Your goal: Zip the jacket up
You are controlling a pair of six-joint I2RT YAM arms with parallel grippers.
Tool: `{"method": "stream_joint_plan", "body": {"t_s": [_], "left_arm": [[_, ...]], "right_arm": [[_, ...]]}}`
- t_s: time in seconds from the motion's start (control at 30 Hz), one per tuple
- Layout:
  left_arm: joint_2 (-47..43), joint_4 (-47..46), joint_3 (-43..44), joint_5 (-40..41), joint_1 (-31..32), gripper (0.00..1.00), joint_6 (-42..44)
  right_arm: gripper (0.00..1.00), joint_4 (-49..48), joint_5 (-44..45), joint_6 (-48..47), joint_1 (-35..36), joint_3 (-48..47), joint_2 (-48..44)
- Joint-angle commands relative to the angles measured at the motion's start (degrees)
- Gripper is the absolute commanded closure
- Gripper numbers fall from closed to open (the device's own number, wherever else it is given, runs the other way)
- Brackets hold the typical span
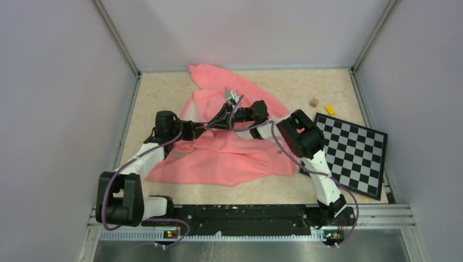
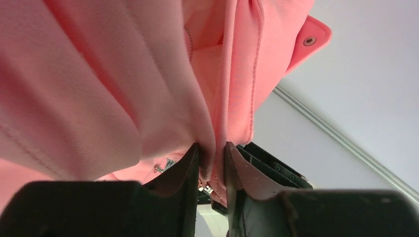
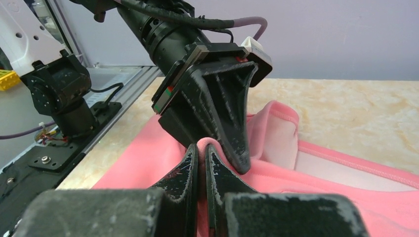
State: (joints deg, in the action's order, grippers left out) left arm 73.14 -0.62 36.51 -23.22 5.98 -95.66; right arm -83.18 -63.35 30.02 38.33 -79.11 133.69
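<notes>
Reaching inward from left and right, the left gripper (image 2: 212, 163) and right gripper (image 3: 201, 160) meet — each pinches the jacket (image 1: 229, 158).

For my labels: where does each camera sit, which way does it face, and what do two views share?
Top external: above and behind, looking down on the salmon-pink fleece jacket; both arms show.
Left wrist: faces upward into the jacket; left gripper pinches it.
Right wrist: faces across the beige table; right gripper pinches the jacket.
Both wrist views share the left gripper.
</notes>
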Motion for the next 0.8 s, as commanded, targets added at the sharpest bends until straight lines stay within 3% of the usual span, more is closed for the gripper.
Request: {"method": "stream_joint_plan", "body": {"t_s": [0.0, 0.03, 0.1, 0.13, 0.17, 0.2, 0.23, 0.43, 0.5, 0.57, 0.63, 0.73, 0.77], "left_arm": [[-2.16, 1.97, 1.62, -1.87, 0.00, 0.80, 2.64], [-2.19, 1.49, 1.56, -2.22, 0.00, 0.87, 2.73], [-2.23, 1.07, 1.48, -2.75, 0.00, 0.99, 2.93], [-2.30, 1.48, 1.65, -2.86, 0.00, 1.00, 3.13], [-2.30, 2.62, 2.04, -2.67, -0.07, 1.00, 3.48], [-2.43, 4.05, 2.82, -2.44, -0.15, 1.00, 3.94], [-2.65, 5.69, 3.39, -1.92, -0.24, 1.00, 4.44], [-3.10, 10.36, 5.04, -1.50, -0.68, 1.00, 4.80], [-3.29, 12.75, 5.71, -1.83, -0.90, 1.00, 4.36], [-3.10, 15.57, 6.77, -3.09, -1.37, 1.00, 4.29], [-2.95, 15.70, 7.23, -4.89, -2.15, 1.00, 4.51], [-2.42, 13.95, 7.42, -8.12, -3.19, 1.00, 3.94], [-2.15, 13.76, 7.60, -9.34, -3.67, 1.00, 3.87]], "right_arm": [[1.00, 0.85, 0.07, -3.69, 0.95, 0.28, -4.96], [1.00, 1.50, 0.35, -3.99, 0.92, 0.35, -5.16], [0.82, 2.36, 1.75, -4.41, 0.87, 1.40, -6.08], [0.69, 2.89, 3.23, -4.58, 0.76, 2.48, -7.06], [0.31, 4.08, 4.83, -4.89, 0.54, 3.60, -8.40], [0.14, 6.36, 6.93, -5.39, 0.22, 4.94, -10.24], [0.11, 8.69, 9.44, -6.03, -0.08, 6.89, -12.46], [0.11, 19.12, 27.10, -6.71, -1.15, 20.54, -26.80], [0.23, 21.91, 29.59, -5.85, -0.96, 22.60, -28.59], [0.30, 16.53, 32.23, -5.37, 0.23, 27.30, -29.16], [0.31, 7.78, 33.35, -7.89, 2.51, 33.22, -28.21], [0.47, 2.33, 33.16, -11.06, 4.42, 35.86, -28.10], [0.48, 1.46, 34.11, -12.81, 4.99, 36.88, -28.37]]}}
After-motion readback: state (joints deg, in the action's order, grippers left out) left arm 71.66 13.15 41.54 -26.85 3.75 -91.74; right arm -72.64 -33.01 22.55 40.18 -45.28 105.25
